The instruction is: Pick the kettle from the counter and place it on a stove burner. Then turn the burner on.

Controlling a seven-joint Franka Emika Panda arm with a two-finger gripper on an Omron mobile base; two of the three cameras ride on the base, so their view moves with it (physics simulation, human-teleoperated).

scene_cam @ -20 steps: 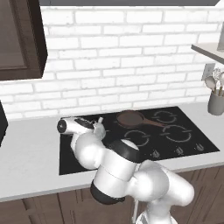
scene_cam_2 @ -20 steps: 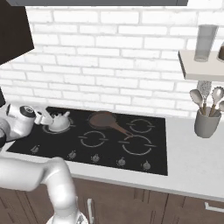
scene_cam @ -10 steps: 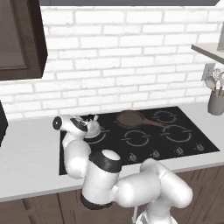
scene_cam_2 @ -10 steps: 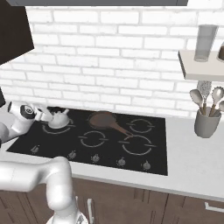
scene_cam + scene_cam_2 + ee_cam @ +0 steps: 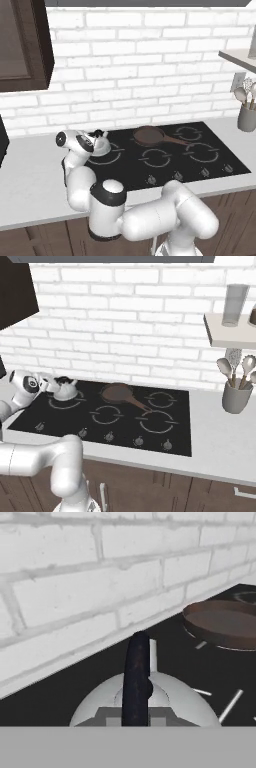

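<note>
Kettle point(image 5: 65, 389) on stove burner point(image 5: 66, 403); hand view shows handle point(image 5: 137, 677) close; finger state unclear.

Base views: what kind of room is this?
A home kitchen, rendered. The signs: a black glass cooktop set in a pale grey counter with a kettle and a frying pan on it, and a utensil crock before a white brick wall.

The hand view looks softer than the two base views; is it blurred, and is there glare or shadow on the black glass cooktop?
Hand view: soft and coarse close up, the squat silvery-white kettle and its dark arched handle have fuzzy edges. Left base view: sharp, the black glass cooktop has no glare. Right base view: even light, only faint shadow under the brown frying pan.
</note>
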